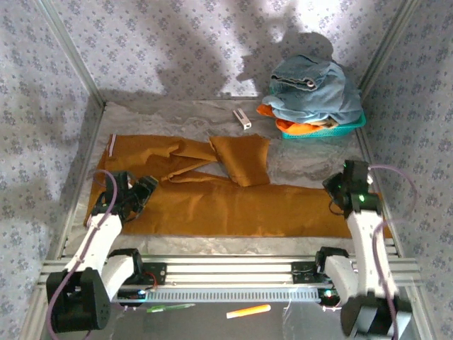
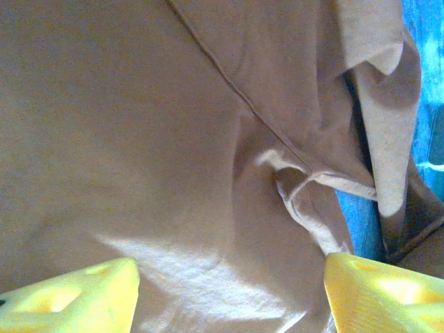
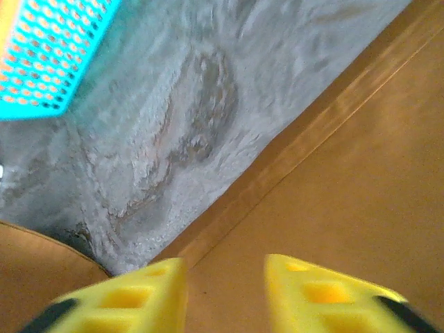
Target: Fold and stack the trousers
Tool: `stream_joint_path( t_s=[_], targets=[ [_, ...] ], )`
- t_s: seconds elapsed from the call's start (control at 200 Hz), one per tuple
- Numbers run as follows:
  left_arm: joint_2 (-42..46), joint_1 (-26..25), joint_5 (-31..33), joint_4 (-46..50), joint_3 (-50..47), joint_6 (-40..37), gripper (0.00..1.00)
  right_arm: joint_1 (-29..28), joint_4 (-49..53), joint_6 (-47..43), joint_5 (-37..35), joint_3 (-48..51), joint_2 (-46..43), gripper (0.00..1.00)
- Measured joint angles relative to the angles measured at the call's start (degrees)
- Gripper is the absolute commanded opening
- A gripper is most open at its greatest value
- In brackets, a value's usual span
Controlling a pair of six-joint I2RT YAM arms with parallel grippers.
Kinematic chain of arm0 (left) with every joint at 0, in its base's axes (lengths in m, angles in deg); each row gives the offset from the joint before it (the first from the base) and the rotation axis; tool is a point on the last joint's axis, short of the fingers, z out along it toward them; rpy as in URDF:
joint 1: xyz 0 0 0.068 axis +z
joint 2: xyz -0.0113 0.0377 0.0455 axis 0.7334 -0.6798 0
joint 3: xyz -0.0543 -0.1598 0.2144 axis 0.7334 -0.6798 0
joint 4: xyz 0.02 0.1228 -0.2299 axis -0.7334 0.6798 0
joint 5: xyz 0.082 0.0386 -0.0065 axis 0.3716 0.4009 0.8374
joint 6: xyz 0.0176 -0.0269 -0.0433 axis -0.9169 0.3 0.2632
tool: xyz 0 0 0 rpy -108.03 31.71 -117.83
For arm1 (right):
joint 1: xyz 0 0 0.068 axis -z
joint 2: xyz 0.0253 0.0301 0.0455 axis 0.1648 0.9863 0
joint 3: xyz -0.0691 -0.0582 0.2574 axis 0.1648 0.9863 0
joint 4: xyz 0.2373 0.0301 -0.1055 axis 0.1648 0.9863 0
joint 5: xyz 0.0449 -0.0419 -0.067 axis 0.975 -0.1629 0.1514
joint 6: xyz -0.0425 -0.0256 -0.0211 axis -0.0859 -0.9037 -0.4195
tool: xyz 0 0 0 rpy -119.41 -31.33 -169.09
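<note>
Teal basket (image 1: pixel 352 128) back right, heaped with denim (image 1: pixel 311 88) over orange cloth (image 1: pixel 291 127). Trousers (image 1: pixel 233 205) sprawl across the counter (image 1: pixel 304 166). Left claw (image 2: pixel 229 277) gapes above them, right claw (image 3: pixel 225 291) parted too.

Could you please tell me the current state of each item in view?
trousers, spread flat, far leg doubled back
left end effector, open over the trousers
right end effector, open over the trousers' edge
basket, filled, denim garment heaped on orange cloth
</note>
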Motion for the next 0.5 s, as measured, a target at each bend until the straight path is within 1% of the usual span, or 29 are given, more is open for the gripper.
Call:
stream_joint_path(
  t_s=[0.035, 0.075, 0.15, 0.255, 0.355, 0.435, 0.5],
  targets=[
    [-0.87, -1.79, 0.83, -0.24, 0.74, 0.22, 0.73, -0.50, -2.01, 0.33, 0.66, -0.02, 4.33, 0.06],
    [-2.40, -3.32, 1.42, -1.11, 1.44, 0.46, 0.73, -1.05, -4.52, 0.22, 1.42, 0.26, 9.68, 0.04],
    [-5.40, -3.98, 2.32, -2.97, 1.75, 1.36, 0.73, -2.08, -7.98, 0.83, 2.16, 1.46, 15.39, 0.02],
    [-9.60, -3.48, 3.80, -4.50, 1.40, 2.95, 0.73, -3.74, -11.52, 1.07, 3.19, 3.61, 19.96, 0.02],
    [-10.67, -1.88, 4.74, -5.11, -0.33, 3.76, 0.75, -3.87, -12.85, 0.68, 3.69, 5.49, 21.55, 0.03],
    [-10.05, -0.07, 6.10, -4.37, -1.86, 3.82, 0.76, -2.49, -12.85, -0.44, 4.35, 6.29, 21.73, 0.08],
    [-8.28, 1.51, 6.86, -3.67, -3.23, 3.85, 0.76, -1.49, -12.79, -1.90, 5.16, 6.38, 21.70, 0.20]
  ],
)
